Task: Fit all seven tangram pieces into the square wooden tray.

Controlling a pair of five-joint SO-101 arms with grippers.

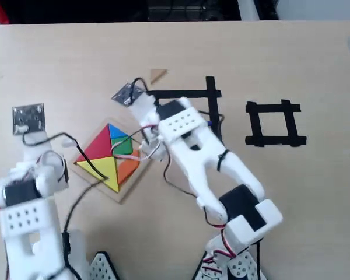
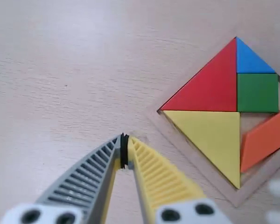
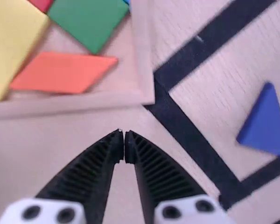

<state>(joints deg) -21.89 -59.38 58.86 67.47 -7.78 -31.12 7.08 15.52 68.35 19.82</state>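
Right gripper (image 3: 122, 140) — closed, near tray (image 3: 143, 56) corner

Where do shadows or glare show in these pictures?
High view: even light, only faint soft shadows beside the right arm on the table. Left wrist view: flat light, no glare on the red triangle. Right wrist view: a thin dark shadow hugs the edge of the blue triangle.

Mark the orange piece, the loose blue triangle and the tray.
orange piece (image 3: 63, 72), right wrist view, middle of its face.
loose blue triangle (image 3: 268, 126), right wrist view, its centre.
tray (image 3: 141, 51), right wrist view, its rim.
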